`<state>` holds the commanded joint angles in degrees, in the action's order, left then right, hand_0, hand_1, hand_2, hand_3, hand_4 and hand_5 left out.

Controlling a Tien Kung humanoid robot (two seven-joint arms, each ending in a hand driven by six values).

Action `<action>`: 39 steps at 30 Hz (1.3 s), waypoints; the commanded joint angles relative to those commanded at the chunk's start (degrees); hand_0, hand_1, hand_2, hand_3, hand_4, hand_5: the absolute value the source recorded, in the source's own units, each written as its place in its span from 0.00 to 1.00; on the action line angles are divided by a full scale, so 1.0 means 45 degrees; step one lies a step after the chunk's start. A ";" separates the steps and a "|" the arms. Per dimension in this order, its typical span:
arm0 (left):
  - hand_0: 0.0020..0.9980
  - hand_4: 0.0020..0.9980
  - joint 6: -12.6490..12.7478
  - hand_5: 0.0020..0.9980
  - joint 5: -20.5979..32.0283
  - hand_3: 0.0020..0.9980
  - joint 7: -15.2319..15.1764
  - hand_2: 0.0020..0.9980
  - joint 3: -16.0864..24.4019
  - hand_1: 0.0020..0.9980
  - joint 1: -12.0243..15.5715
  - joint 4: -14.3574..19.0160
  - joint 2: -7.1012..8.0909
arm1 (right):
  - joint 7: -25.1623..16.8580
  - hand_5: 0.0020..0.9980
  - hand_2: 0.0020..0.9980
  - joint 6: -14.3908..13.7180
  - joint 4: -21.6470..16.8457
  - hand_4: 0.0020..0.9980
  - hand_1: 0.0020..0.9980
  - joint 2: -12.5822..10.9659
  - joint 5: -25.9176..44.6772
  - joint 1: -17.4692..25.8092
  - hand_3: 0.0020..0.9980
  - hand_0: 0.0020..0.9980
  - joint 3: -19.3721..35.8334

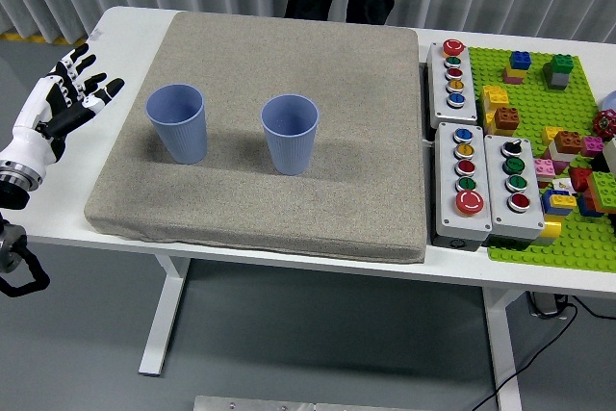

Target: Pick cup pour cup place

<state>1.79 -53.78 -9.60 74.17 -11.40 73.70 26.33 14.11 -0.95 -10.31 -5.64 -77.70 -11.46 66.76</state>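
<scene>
Hovering over the white worktop's (67, 175) left edge, the left robot hand (65, 103) spreads its black-and-white jointed fingers and holds nothing. Beside it lies a square, coarse grey mat (289, 199) with rounded edges. Two ribbed, tapered blue cups stand upright and apart on it: the left cup (177, 123) near the hand, the right cup (290, 134) toward the middle. Farther right sit grey button boxes (486, 190) and a green studded baseplate (568, 141) with coloured bricks.

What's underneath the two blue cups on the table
Both blue cups stand upright on a thick grey mat, which lies on the white table. The tabletop beneath the mat is covered.
</scene>
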 joint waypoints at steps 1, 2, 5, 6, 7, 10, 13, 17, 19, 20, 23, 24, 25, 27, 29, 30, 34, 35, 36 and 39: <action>0.94 0.92 0.0001 0.34 -0.0018 1.00 0.0002 1.00 -0.0022 0.91 0.0067 0.0049 -0.0015 | -0.0001 0.03 0.57 0.0000 0.0000 0.00 0.65 0.0000 -0.0013 0.0001 0.58 0.68 0.0015; 0.94 0.92 0.0001 0.34 -0.0024 1.00 0.0002 1.00 -0.0028 0.91 0.0085 0.0062 -0.0019 | -0.0001 0.03 0.57 0.0000 0.0000 0.00 0.65 0.0000 -0.0016 0.0002 0.58 0.68 0.0019; 0.94 0.92 0.0011 0.34 -0.0108 1.00 0.0001 1.00 -0.0082 0.91 0.0450 0.0337 -0.0107 | -0.0015 0.03 0.57 0.0007 0.0000 0.00 0.65 -0.0012 -0.0046 -0.0018 0.58 0.68 0.0037; 0.94 0.91 0.0002 0.31 -0.0108 1.00 -0.0013 1.00 -0.0085 0.91 0.0614 0.0437 -0.0139 | -0.0019 0.03 0.57 0.0006 0.0000 0.00 0.65 -0.0014 -0.0053 -0.0027 0.58 0.68 0.0045; 0.94 0.91 -0.0005 0.31 -0.0101 1.00 -0.0033 1.00 -0.0101 0.91 0.0746 0.0513 -0.0158 | -0.0025 0.03 0.57 0.0002 0.0000 0.00 0.65 -0.0017 -0.0024 -0.0037 0.58 0.68 0.0031; 0.94 0.91 0.0056 0.31 -0.0049 1.00 -0.0118 1.00 -0.0206 0.91 0.0986 0.0556 -0.0235 | -0.0031 0.03 0.57 0.0005 0.0000 0.00 0.65 -0.0012 0.0009 -0.0052 0.58 0.68 0.0025; 0.94 0.91 0.0130 0.31 0.0032 1.00 -0.0201 1.00 -0.0309 0.91 0.1013 0.0438 -0.0327 | -0.0024 0.03 0.57 0.0009 0.0000 0.00 0.65 0.0005 -0.0013 -0.0064 0.58 0.68 0.0042; 0.94 0.91 0.0303 0.31 0.0038 1.00 -0.0270 1.00 -0.0449 0.91 0.0734 0.0023 -0.0524 | -0.0018 0.03 0.57 0.0002 0.0000 0.00 0.65 0.0031 -0.0027 -0.0090 0.58 0.68 0.0086; 0.94 0.90 0.0361 0.31 0.0059 1.00 -0.0298 1.00 -0.0476 0.91 0.0614 -0.0170 -0.0588 | -0.0017 0.03 0.57 -0.0001 0.0000 0.00 0.65 0.0036 -0.0018 -0.0109 0.58 0.68 0.0088; 0.94 0.90 0.0350 0.31 0.0068 1.00 -0.0309 1.00 -0.0485 0.91 0.0526 -0.0341 -0.0635 | -0.0020 0.03 0.57 -0.0009 0.0000 0.00 0.65 0.0039 0.0021 -0.0128 0.58 0.68 0.0058; 0.94 0.90 0.0377 0.31 0.0044 1.00 -0.0362 1.00 -0.0543 0.91 0.0406 -0.0600 -0.0780 | -0.0034 0.03 0.57 -0.0027 0.0000 0.00 0.65 0.0046 0.0159 -0.0154 0.58 0.68 -0.0026; 0.94 0.85 0.0377 0.23 0.0040 1.00 -0.0370 1.00 -0.0567 0.91 0.0381 -0.0649 -0.0820 | -0.0038 0.03 0.57 -0.0034 0.0000 0.00 0.65 0.0048 0.0188 -0.0155 0.58 0.69 -0.0035; 0.94 0.85 0.0376 0.23 -0.0016 1.00 -0.0382 1.00 -0.0608 0.91 0.0298 -0.0791 -0.0946 | -0.0045 0.03 0.57 -0.0044 0.0000 0.00 0.65 0.0051 0.0243 -0.0153 0.58 0.69 -0.0058; 0.94 0.85 0.0396 0.23 -0.0082 1.00 -0.0425 1.00 -0.0663 0.91 0.0166 -0.1017 -0.1137 | -0.0046 0.03 0.57 -0.0049 0.0000 0.00 0.65 0.0062 0.0279 -0.0155 0.58 0.69 -0.0088; 0.94 0.85 0.0421 0.23 -0.0123 1.00 -0.0485 1.00 -0.0700 0.91 0.0077 -0.1165 -0.1269 | -0.0043 0.03 0.57 -0.0047 0.0000 0.00 0.65 0.0069 0.0269 -0.0159 0.58 0.69 -0.0084; 0.94 0.82 0.0418 0.14 -0.0134 1.00 -0.0501 1.00 -0.0716 0.91 0.0059 -0.1194 -0.1294 | -0.0046 0.03 0.57 -0.0050 0.0000 0.00 0.65 0.0070 0.0276 -0.0159 0.58 0.69 -0.0084; 0.94 0.82 0.0335 0.14 -0.0128 1.00 -0.0505 1.00 -0.0727 0.91 0.0143 -0.1139 -0.1278 | -0.0046 0.03 0.57 -0.0047 0.0000 0.00 0.65 0.0068 0.0269 -0.0158 0.58 0.69 -0.0079; 0.94 0.82 0.0305 0.14 -0.0130 1.00 -0.0502 1.00 -0.0716 0.91 0.0180 -0.1107 -0.1271 | -0.0046 0.03 0.57 -0.0049 0.0000 0.00 0.65 0.0068 0.0263 -0.0154 0.58 0.69 -0.0074; 0.94 0.85 0.0278 0.20 -0.0126 1.00 -0.0500 1.00 -0.0686 0.91 0.0240 -0.1029 -0.1266 | -0.0048 0.03 0.57 -0.0046 0.0000 0.00 0.65 0.0064 0.0252 -0.0155 0.58 0.69 -0.0064; 0.94 0.85 0.0226 0.20 -0.0108 1.00 -0.0488 1.00 -0.0663 0.91 0.0312 -0.0878 -0.1242 | -0.0043 0.03 0.57 -0.0043 0.0000 0.00 0.65 0.0065 0.0205 -0.0166 0.58 0.69 -0.0030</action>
<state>2.81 -54.27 -11.80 71.18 -9.99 69.75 20.74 13.91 -1.15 -10.31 -5.35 -76.78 -12.20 66.63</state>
